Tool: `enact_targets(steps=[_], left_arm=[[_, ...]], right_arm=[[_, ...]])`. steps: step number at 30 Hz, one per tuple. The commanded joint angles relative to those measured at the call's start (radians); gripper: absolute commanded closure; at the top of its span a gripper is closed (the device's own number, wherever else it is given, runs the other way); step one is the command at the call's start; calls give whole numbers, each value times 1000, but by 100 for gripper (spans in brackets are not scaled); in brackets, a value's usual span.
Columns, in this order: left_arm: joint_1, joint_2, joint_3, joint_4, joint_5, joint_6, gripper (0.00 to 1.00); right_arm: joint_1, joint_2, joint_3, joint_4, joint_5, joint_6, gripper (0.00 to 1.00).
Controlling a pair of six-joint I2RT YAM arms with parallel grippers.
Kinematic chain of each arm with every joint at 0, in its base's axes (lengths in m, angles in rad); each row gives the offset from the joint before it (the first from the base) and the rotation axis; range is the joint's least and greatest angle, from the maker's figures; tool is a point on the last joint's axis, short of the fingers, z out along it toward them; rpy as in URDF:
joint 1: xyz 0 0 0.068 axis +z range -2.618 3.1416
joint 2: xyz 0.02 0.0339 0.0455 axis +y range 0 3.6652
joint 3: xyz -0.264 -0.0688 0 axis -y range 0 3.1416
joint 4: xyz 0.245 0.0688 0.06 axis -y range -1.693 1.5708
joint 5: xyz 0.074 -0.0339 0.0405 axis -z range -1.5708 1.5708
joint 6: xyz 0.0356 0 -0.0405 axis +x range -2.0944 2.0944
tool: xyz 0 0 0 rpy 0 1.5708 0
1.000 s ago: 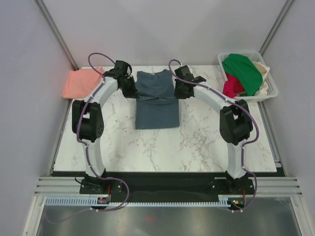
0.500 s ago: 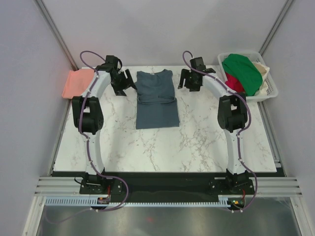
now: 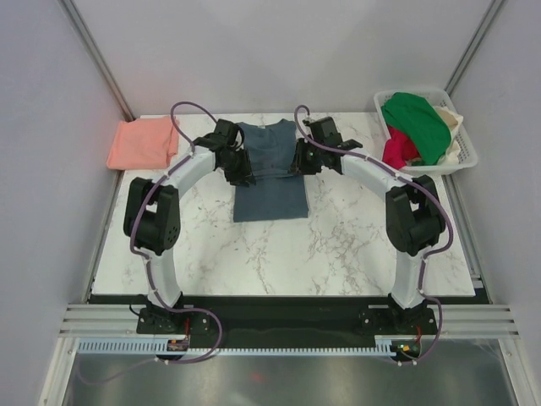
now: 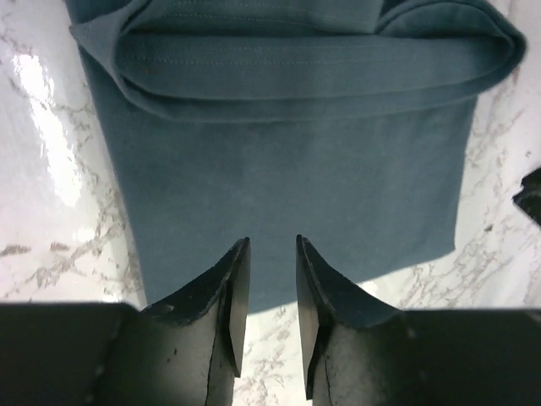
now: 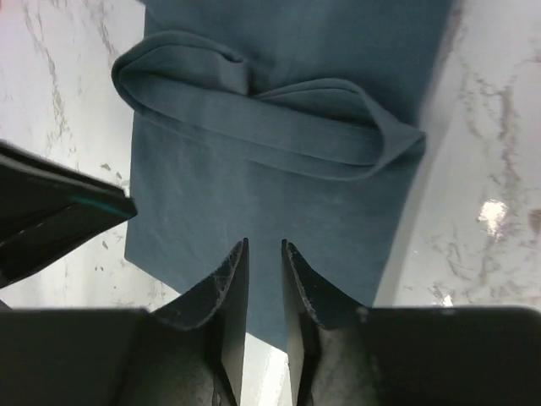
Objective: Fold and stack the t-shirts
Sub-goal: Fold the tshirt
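Note:
The dark slate-blue t-shirt (image 3: 269, 182) lies partly folded in the middle of the table, with a rolled fold across its upper part (image 4: 313, 68). The salmon-pink t-shirt (image 3: 142, 142) lies folded at the back left. My left gripper (image 3: 239, 166) hangs over the blue shirt's left side. In the left wrist view its jaws (image 4: 272, 243) stand a little apart with nothing between them. My right gripper (image 3: 302, 159) is over the shirt's right side, and its jaws (image 5: 264, 244) are likewise narrowly open and empty above the cloth (image 5: 279, 194).
A white basket (image 3: 412, 91) at the back right holds green, red and cream garments. The marble table (image 3: 338, 245) is bounded by grey walls on the left, back and right.
Both grippers let go, swung out toward the back with jaws wide, then came back in over the blue shirt's sides with jaws narrower. The shirt's upper part now lies flatter.

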Motion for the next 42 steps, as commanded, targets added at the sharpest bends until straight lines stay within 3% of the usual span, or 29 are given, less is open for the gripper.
enact_targets(steps=[1,9,12,15,17,19,20,21,22,24,26,30,31,33,36,42], left_arm=[[-7,77,25,84,8,7,66],[-2,238,151,73,-19,15,67],[19,318,266,26,-9,1,67],[50,384,453,-53,-8,-4,67],[77,479,687,-120,0,-2,64],[100,555,935,-201,32,-10,56],[126,557,981,-200,49,-16,53],[137,553,1003,-195,46,-40,45],[148,536,1000,-191,17,-50,43],[165,456,913,-176,14,-48,35],[162,357,819,-165,20,-30,27],[159,141,361,-108,21,-27,26],[159,79,260,-62,35,-33,26],[159,-78,-19,85,60,-53,25],[159,-226,-286,220,118,-84,25],[157,-328,-549,375,173,-104,25]], right_arm=[[7,76,28,53,-28,20,73],[-2,242,170,30,-31,-6,75],[-31,306,263,-3,-30,-14,74],[-68,390,418,-48,-27,-22,73],[-89,482,625,-118,-12,-23,70],[-120,571,856,-173,-14,-16,64],[-131,587,910,-174,-19,3,59],[-152,595,949,-172,-21,16,44],[-161,578,972,-163,-18,24,37],[-175,518,919,-145,-25,27,28],[-174,365,703,-83,-39,14,23],[-172,28,240,44,-67,38,19],[-171,-20,78,91,-79,44,19],[-164,-139,-66,121,-100,70,18],[-135,-249,-348,200,-129,96,18],[-89,-275,-603,365,-174,165,19]])
